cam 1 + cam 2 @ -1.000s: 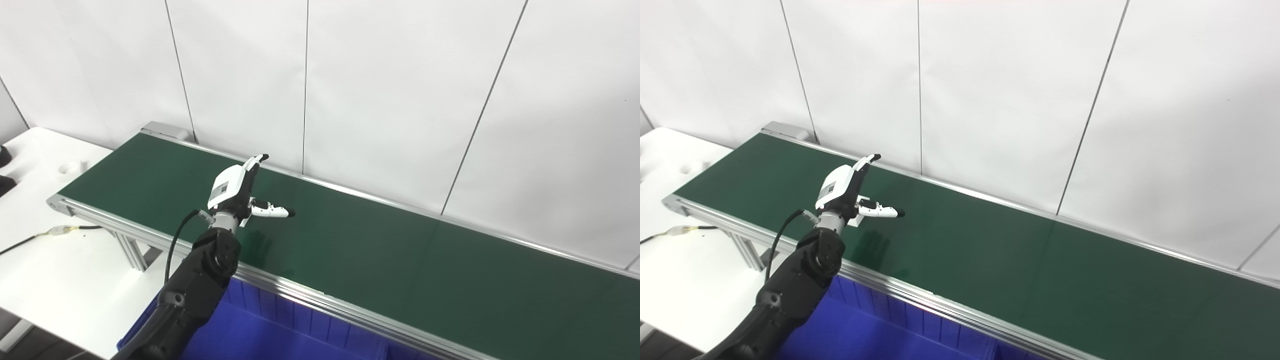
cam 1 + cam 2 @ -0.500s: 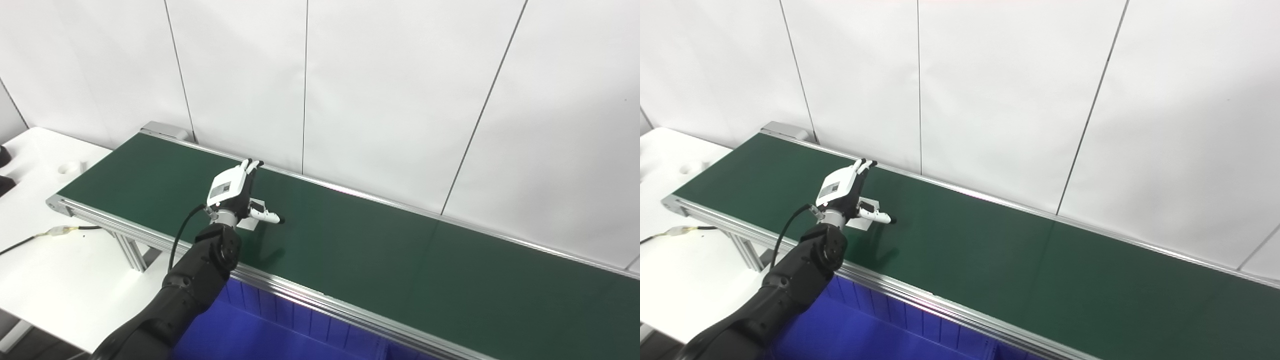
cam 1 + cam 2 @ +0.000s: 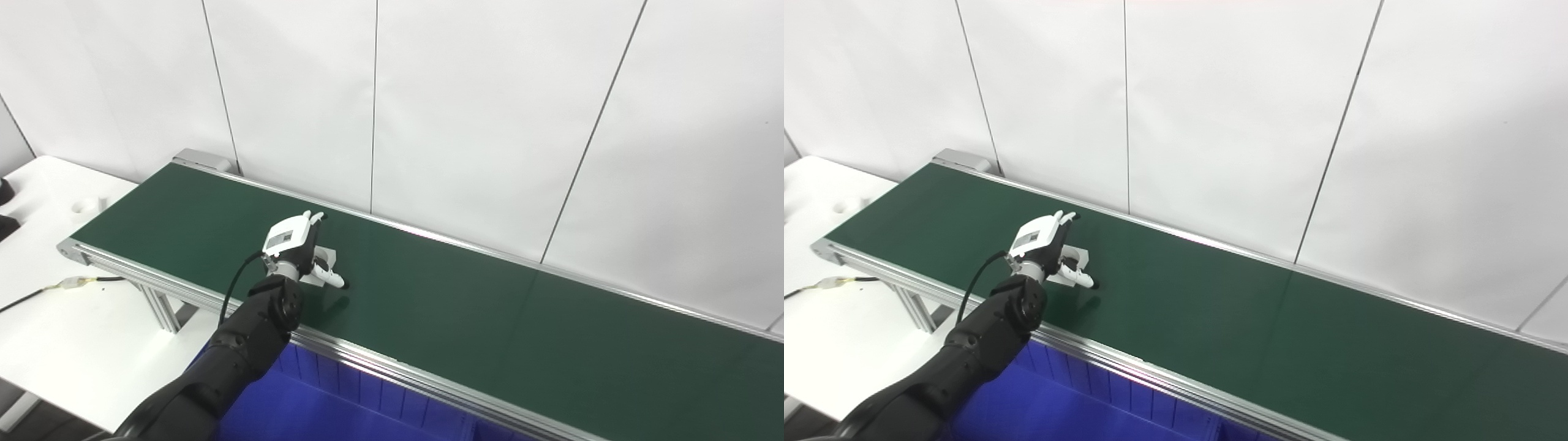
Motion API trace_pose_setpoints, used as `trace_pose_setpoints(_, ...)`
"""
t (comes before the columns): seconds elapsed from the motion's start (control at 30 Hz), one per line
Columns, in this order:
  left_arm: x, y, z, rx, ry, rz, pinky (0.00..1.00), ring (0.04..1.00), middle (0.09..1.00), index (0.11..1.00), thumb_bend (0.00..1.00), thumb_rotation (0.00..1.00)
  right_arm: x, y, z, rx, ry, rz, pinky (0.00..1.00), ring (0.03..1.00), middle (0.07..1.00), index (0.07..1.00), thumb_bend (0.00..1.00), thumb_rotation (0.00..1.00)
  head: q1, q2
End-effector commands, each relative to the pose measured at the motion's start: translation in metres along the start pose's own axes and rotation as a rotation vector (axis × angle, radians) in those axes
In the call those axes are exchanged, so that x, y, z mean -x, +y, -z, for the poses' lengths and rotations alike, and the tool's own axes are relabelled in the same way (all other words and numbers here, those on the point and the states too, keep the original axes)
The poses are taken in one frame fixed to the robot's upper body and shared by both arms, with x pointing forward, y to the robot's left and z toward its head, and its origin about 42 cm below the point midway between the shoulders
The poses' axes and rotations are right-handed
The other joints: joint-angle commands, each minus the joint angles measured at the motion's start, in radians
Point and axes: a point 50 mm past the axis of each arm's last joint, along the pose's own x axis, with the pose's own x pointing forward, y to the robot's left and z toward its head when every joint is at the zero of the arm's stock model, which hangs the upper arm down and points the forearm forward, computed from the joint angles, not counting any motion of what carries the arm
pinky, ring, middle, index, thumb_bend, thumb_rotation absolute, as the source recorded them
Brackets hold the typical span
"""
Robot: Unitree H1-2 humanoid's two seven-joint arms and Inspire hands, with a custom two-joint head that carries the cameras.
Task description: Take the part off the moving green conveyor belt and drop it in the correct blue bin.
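My left hand (image 3: 293, 245) has dropped lower over the green conveyor belt (image 3: 465, 306) than a second ago. Its fingers (image 3: 331, 278) are spread around the small white part (image 3: 1074, 264) lying on the belt, not yet clamped. I see the blue bin (image 3: 343, 404) below the belt's near rail.

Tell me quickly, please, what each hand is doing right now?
Left hand: open, fingers spread over the pale part on the belt, not visibly gripping it.
Right hand: not in view.
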Motion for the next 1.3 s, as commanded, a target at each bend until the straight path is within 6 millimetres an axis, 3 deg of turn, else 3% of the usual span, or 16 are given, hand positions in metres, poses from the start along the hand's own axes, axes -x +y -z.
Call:
trace_pose_setpoints(0.0, -0.01, 0.016, -0.018, -0.029, -0.021, -0.062, 0.79, 0.941, 0.988, 0.932, 0.79, 0.2, 0.0, -0.006, -0.011, 0.003, -0.08, 0.025, 0.7, 0.768, 0.784, 0.865, 0.57, 0.48, -0.002, 0.003)
trace_pose_setpoints(0.17, -0.009, 0.002, -0.024, -0.053, 0.012, -0.027, 0.68, 0.887, 0.969, 0.931, 0.74, 0.1, 0.003, -0.008, -0.012, -0.011, -0.077, 0.036, 0.7, 0.767, 0.777, 0.857, 0.54, 0.44, -0.005, 0.008)
trace_pose_setpoints(0.27, -0.007, -0.002, -0.027, -0.035, 0.019, 0.005, 0.6, 0.794, 0.912, 0.886, 0.68, 0.02, 0.005, -0.009, -0.013, -0.021, -0.075, 0.039, 0.72, 0.776, 0.78, 0.854, 0.53, 0.43, -0.004, 0.009)
trace_pose_setpoints(0.33, -0.006, -0.003, -0.028, -0.022, 0.012, 0.018, 0.52, 0.678, 0.799, 0.806, 0.61, 0.0, 0.005, -0.01, -0.013, -0.018, -0.076, 0.041, 0.72, 0.78, 0.784, 0.855, 0.53, 0.44, -0.004, 0.01)
trace_pose_setpoints(0.37, -0.006, -0.003, -0.028, -0.02, 0.01, 0.02, 0.46, 0.595, 0.622, 0.747, 0.56, 0.0, 0.006, -0.01, -0.013, -0.017, -0.076, 0.041, 0.7, 0.777, 0.787, 0.853, 0.56, 0.47, -0.004, 0.01)
trace_pose_setpoints(0.4, -0.005, -0.004, -0.028, -0.024, 0.007, 0.022, 0.44, 0.567, 0.562, 0.727, 0.55, 0.0, 0.005, -0.011, -0.013, -0.019, -0.076, 0.041, 0.69, 0.776, 0.788, 0.853, 0.57, 0.48, -0.002, 0.011)
trace_pose_setpoints(0.43, -0.005, -0.004, -0.028, -0.027, 0.006, 0.024, 0.42, 0.48, 0.547, 0.578, 0.51, 0.0, 0.005, -0.011, -0.013, -0.021, -0.077, 0.041, 0.67, 0.774, 0.791, 0.852, 0.61, 0.51, -0.002, 0.011)
trace_pose_setpoints(0.53, -0.005, -0.004, -0.029, -0.022, 0.019, 0.04, 0.44, 0.47, 0.533, 0.49, 0.5, 0.0, 0.004, -0.011, -0.012, -0.017, -0.075, 0.045, 0.66, 0.763, 0.789, 0.848, 0.63, 0.51, -0.001, 0.009)
trace_pose_setpoints(0.8, -0.005, 0.004, -0.029, -0.027, 0.01, 0.032, 0.37, 0.438, 0.504, 0.496, 0.5, 0.0, 0.0, -0.011, -0.011, -0.025, -0.074, 0.042, 0.66, 0.773, 0.798, 0.849, 0.62, 0.52, 0.003, 0.005)
trace_pose_setpoints(0.97, -0.004, 0.015, -0.031, -0.021, -0.011, 0.003, 0.25, 0.421, 0.477, 0.499, 0.5, 0.0, -0.004, -0.011, -0.009, -0.02, -0.075, 0.042, 0.66, 0.772, 0.796, 0.849, 0.62, 0.51, 0.006, 0.0)
trace_pose_setpoints(1.1, -0.003, 0.03, -0.032, -0.009, -0.071, -0.047, 0.38, 0.426, 0.505, 0.507, 0.5, 0.0, -0.008, -0.009, -0.01, -0.025, -0.081, 0.033, 0.66, 0.765, 0.791, 0.85, 0.63, 0.53, 0.005, 0.0)
trace_pose_setpoints(1.27, 0.01, 0.056, -0.042, 0.078, -0.158, -0.106, 0.32, 0.399, 0.486, 0.518, 0.5, 0.0, -0.011, -0.007, -0.011, -0.02, -0.089, 0.029, 0.65, 0.763, 0.789, 0.848, 0.65, 0.53, -0.008, 0.01)
